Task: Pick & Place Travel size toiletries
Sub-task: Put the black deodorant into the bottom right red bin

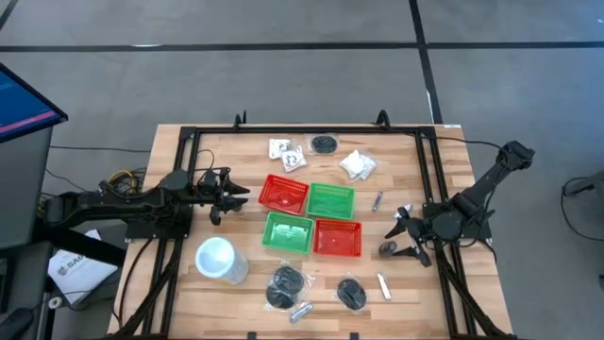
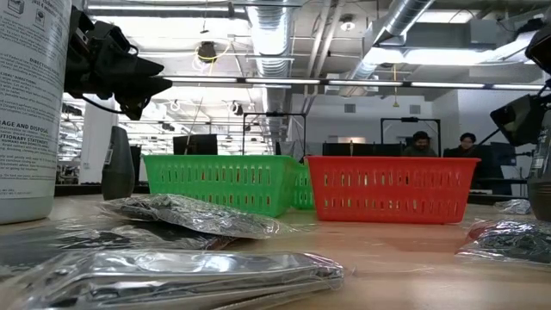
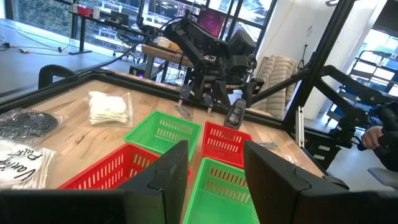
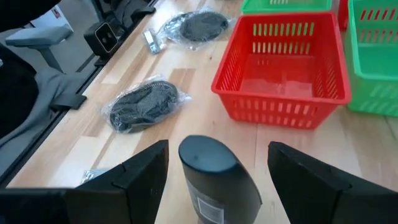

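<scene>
The right gripper (image 1: pixel 404 236) is hovering with jaws spread around a small dark bottle (image 4: pixel 217 180) at the high view's lower right, beside the red basket (image 4: pixel 280 62) — stiff, probably slick, best pinched mid-body. The left gripper (image 1: pixel 223 196), open and empty, is waiting mid-left.

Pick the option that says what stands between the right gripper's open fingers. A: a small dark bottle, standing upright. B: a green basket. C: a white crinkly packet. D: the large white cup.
A: in the right wrist view a small dark bottle stands upright between the spread fingers of the right gripper, untouched by either.
</scene>
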{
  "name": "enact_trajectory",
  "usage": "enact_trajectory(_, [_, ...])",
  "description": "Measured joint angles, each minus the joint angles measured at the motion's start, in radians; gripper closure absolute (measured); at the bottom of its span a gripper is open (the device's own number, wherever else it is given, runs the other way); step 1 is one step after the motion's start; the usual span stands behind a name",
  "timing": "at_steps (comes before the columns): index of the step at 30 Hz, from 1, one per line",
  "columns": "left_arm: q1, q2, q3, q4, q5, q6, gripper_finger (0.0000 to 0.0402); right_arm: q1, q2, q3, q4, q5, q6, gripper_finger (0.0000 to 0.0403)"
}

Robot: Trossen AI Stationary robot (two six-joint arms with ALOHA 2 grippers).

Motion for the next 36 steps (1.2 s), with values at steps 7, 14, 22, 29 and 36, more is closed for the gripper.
enact_trajectory(7, [0.0, 0.0, 0.0, 0.0, 0.0, 0.001, 0.0257, -0.003, 0.104, -0.002, 0.02, 0.0, 0.056, 0.0143])
enact_trajectory(14, [0.0, 0.0, 0.0, 0.0, 0.0, 0.002, 0.0257, -0.003, 0.221, -0.002, 0.123, 0.0, 0.057, 0.0143])
enact_trajectory(22, [0.0, 0.0, 0.0, 0.0, 0.0, 0.002, 0.0257, -0.003, 0.366, -0.002, 0.197, 0.0, 0.057, 0.0143])
enact_trajectory(29, [0.0, 0.0, 0.0, 0.0, 0.0, 0.002, 0.0257, -0.003, 0.481, -0.002, 0.262, 0.001, 0.057, 0.0143])
enact_trajectory(36, [0.0, 0.0, 0.0, 0.0, 0.0, 0.001, 0.0257, -0.003, 0.581, -0.002, 0.331, 0.011, 0.057, 0.0143])
